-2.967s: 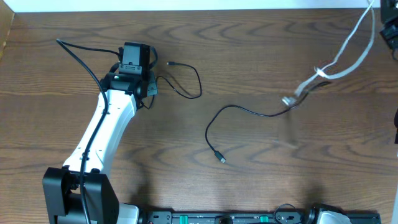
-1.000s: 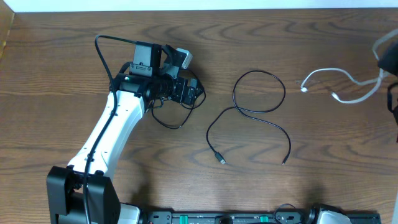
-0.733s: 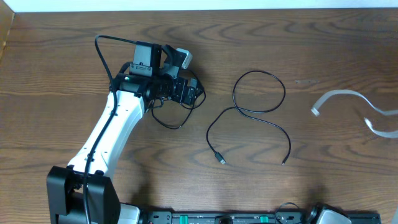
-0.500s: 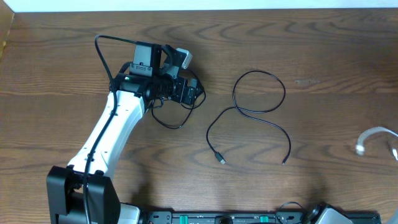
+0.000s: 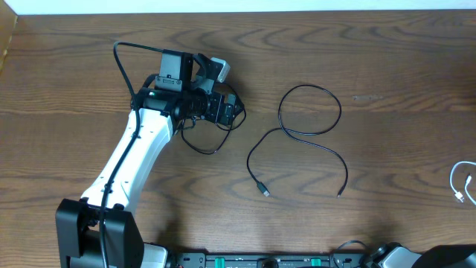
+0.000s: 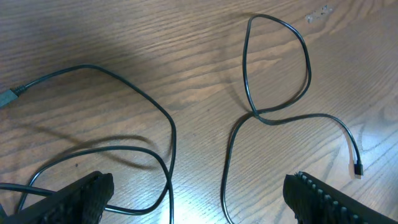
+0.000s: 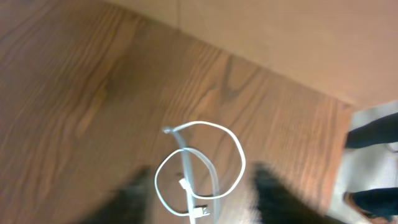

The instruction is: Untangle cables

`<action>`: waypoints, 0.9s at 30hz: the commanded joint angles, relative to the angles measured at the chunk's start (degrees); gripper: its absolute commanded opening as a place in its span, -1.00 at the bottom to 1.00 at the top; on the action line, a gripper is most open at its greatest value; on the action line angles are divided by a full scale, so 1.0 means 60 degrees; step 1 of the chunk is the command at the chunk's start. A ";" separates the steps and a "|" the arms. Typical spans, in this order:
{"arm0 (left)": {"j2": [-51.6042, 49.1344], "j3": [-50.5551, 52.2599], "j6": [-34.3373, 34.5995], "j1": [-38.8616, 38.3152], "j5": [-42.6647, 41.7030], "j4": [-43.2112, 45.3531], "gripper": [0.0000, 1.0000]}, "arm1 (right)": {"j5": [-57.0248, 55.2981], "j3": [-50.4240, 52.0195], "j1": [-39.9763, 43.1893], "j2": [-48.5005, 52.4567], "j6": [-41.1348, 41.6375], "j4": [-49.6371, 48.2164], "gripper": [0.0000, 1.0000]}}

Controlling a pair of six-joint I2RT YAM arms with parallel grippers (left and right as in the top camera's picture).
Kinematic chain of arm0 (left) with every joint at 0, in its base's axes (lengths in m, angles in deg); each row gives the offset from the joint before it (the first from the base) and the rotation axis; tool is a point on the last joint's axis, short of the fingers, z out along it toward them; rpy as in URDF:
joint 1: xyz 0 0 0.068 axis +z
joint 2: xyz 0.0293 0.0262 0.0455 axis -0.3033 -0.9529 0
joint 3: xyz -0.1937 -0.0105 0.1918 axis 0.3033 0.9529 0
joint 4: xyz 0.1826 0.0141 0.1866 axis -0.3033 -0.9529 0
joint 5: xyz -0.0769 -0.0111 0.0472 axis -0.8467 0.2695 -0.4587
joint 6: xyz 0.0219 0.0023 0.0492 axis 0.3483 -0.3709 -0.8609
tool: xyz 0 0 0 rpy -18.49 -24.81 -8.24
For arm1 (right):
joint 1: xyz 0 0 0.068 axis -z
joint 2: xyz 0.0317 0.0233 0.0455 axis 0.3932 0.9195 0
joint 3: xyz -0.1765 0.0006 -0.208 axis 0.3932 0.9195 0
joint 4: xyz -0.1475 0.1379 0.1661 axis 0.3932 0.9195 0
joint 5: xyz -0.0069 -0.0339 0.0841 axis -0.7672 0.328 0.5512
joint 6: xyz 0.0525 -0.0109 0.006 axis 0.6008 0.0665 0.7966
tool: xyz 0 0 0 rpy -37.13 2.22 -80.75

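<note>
Right wrist view is mostly smear: my right hand (image 7: 205,183) shows only as two dark blurs low in the picture, standing apart. The thin white cord (image 7: 185,155) lies in a small loop on the brown wood-grain counter (image 5: 387,67) in the gap between them. Its plug ends are too soft to make out. From overhead, my right arm (image 5: 450,257) is just a dark sliver in the bottom right corner, and the white cord sits at the far right edge, partly cut off. The thin black cord (image 5: 285,131) lies alone mid-counter, well apart from the white one. It makes one round loop that crosses itself, with two tails running down to small plugs; my left wrist view cuts one tail off at the bottom. My white left arm (image 5: 123,160) reaches up from the bottom left corner. Its wrist is turned so my left hand (image 5: 227,108) points right, towards the black cord, with the fingers spread wide. A second dark cord (image 6: 168,121) curls beneath that hand; I can't tell whether it's the arm's own.
</note>
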 commanded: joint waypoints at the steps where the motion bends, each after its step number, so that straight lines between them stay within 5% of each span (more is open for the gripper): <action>1: 0.0011 -0.0120 -0.0171 -0.0007 0.0084 -0.0011 0.84 | 0.0754 0.0047 0.0058 0.0055 0.0073 0.0066 0.99; 7: 0.0011 -0.0120 -0.0171 -0.0007 0.0084 -0.0011 0.84 | 0.1166 0.0047 0.0058 0.0051 0.0062 0.0084 0.99; 14: 0.0011 -0.0120 -0.0171 -0.0007 0.0087 -0.0007 0.85 | 0.4306 0.0047 -0.0321 0.0022 -0.1534 0.0390 0.99; 21: 0.0011 -0.0120 -0.0160 -0.0004 0.0233 -0.0011 0.86 | 0.4951 0.0047 -0.2084 0.0025 -0.2080 0.0984 0.99; 27: 0.0011 -0.0120 0.0787 0.0025 0.2069 -0.0011 0.86 | 0.5719 0.0047 -0.4011 0.0142 -0.2029 0.0965 0.99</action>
